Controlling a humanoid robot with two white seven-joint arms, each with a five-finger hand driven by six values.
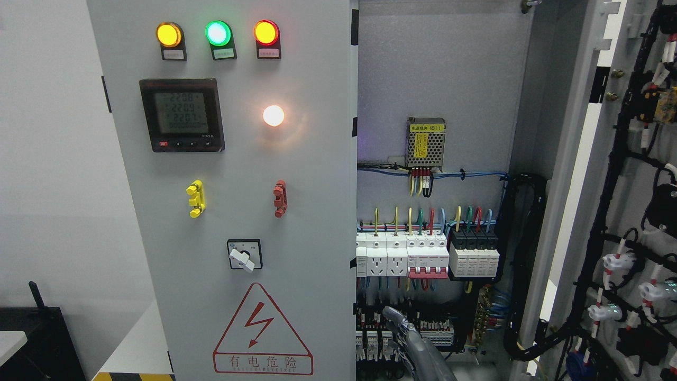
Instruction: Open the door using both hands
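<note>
At frame right, the right-hand door of the cabinet is already swung wide, its inner face w/ black wiring looms and white connectors turned toward the camera; long axis vertical, hinge side along the cabinet's right post. Left of that door, the cabinet interior is exposed: small mesh power supply high up, breaker row below it, terminal strips lower still. Further left of the open door, the left-hand door sits closed or nearly so, its free edge vertical beside the opening; carries three pilot lamps, digital meter, a lit white lamp, yellow and red handles, rotary switch, hazard triangle. One grey hand rises from the bottom edge, down-left of the open door, in front of the terminal strips; only a finger or two show, pointing up-left. Can't tell which arm it belongs to, nor whether fingers are spread or curled; nothing visibly held. It is not touching either door. Judgement: right door looks done; what's left is prob. the left door. Its free edge lies up-left of the hand, near; open door is well apart to the right. Other hand not visible.
</note>
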